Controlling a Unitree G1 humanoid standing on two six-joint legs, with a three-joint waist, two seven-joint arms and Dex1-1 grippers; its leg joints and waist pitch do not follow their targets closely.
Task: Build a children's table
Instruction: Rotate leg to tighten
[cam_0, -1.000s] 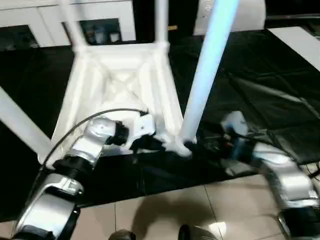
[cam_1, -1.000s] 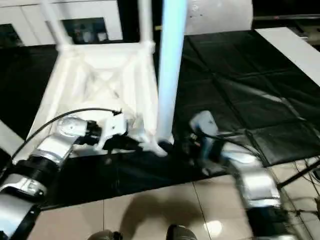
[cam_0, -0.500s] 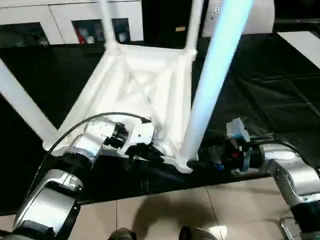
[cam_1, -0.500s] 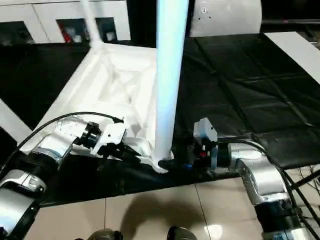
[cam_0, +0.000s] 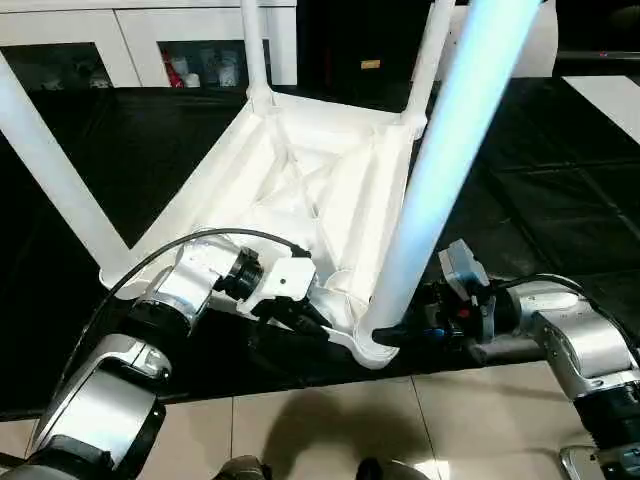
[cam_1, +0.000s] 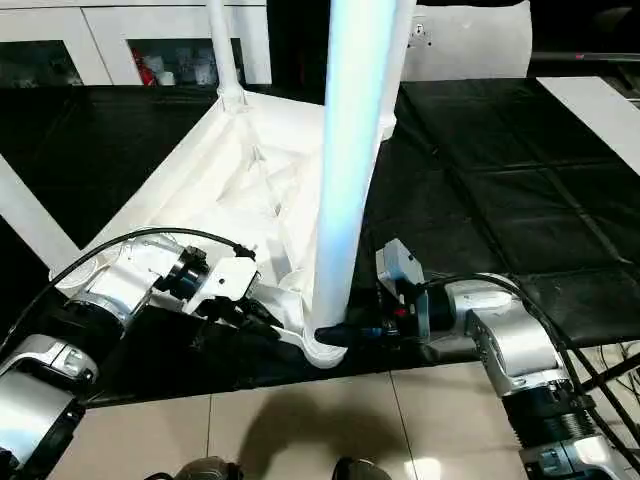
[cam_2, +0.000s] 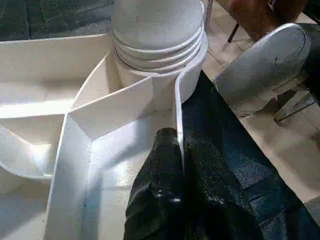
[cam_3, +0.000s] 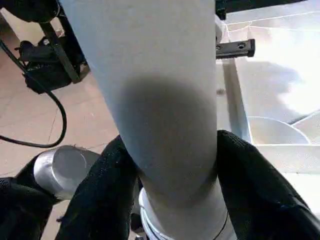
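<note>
Upturned white table (cam_1: 235, 175) on black sheeting (cam_1: 480, 170), legs pointing up; near leg (cam_1: 345, 170) standing in the front corner socket; right gripper (cam_1: 350, 332) set around that leg's base; left gripper (cam_1: 262, 318) pinched on the near rim beside it; white cabinets (cam_1: 110, 35) behind.

A black mat (cam_0: 560, 190) covers a work table before white glass-doored cabinets (cam_0: 130, 45).
</note>
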